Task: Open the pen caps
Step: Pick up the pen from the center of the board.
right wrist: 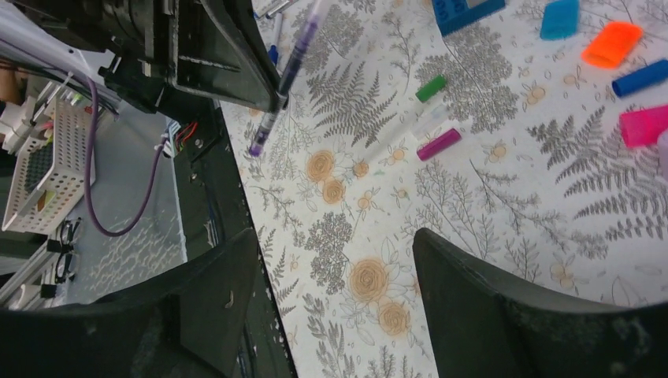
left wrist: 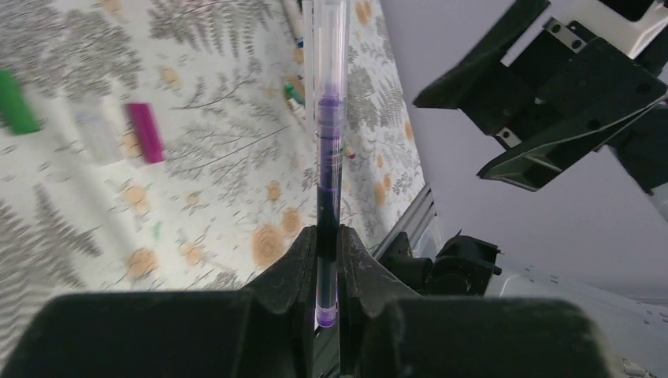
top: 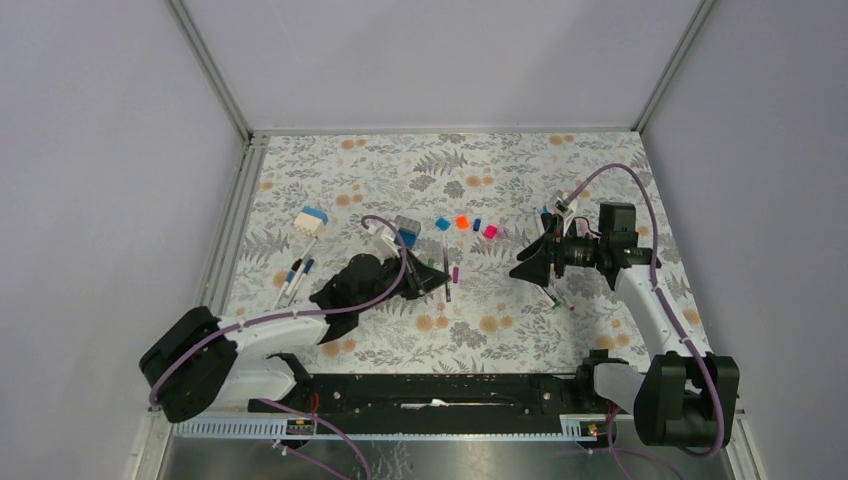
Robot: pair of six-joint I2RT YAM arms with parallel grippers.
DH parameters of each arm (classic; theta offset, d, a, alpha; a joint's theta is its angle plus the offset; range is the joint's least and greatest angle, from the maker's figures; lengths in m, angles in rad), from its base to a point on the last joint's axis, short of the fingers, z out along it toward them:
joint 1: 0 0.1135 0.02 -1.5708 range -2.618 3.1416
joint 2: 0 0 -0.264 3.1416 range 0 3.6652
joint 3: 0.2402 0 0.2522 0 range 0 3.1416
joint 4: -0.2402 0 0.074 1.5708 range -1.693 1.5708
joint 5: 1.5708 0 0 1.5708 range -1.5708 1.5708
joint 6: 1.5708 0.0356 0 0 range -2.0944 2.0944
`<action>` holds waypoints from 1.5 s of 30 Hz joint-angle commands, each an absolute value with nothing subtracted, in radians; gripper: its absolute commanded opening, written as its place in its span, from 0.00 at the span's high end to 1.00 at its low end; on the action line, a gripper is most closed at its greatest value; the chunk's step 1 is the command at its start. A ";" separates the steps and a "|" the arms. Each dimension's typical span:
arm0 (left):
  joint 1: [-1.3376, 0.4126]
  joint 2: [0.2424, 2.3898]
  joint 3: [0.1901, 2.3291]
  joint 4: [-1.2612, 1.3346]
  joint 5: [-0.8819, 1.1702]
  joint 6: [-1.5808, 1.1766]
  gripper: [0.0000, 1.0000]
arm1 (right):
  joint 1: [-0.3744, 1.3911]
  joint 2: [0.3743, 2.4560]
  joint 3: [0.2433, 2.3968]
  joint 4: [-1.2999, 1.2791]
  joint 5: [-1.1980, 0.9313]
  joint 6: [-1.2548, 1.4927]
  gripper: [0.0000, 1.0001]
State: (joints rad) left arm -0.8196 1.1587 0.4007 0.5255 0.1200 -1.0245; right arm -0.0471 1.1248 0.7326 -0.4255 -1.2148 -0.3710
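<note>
Left gripper (left wrist: 329,256): jaws clamped from both sides on the lower barrel of the purple pen (left wrist: 328,142).
Purple pen: slim clear barrel with a purple ink column inside and a purple end plug showing just below the jaws. It is held off the tabletop (top: 560,180), with its long end pointing toward the far side of the tabletop. Whether a cap sits on the far tip cannot be told.
Right gripper: jaws apart with nothing between them. It hangs above the tabletop facing the left gripper, apart from the pen.
Pen caps, far row: light blue cap (right wrist: 560,19), orange cap (right wrist: 612,43), dark blue cap (right wrist: 640,77) and pink cap (right wrist: 642,126) lie loose on the tabletop, near one another. The light blue, orange and pink ones are chunky; the dark blue one is a slimmer tube.
Pen caps, near the pen: green cap (right wrist: 430,87) and magenta cap (right wrist: 439,144) are both slim and lie flat. A translucent clear piece (right wrist: 429,118) lies between them.
Blue-and-grey block (top: 405,228): on the tabletop, just beside the light blue cap.
Tabletop: covered in a fern and flower print.
</note>
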 commanded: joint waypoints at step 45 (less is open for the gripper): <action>-1.042 1.555 0.789 0.936 -0.046 -0.902 1.00 | 0.126 1.128 0.493 0.537 -1.291 0.489 0.89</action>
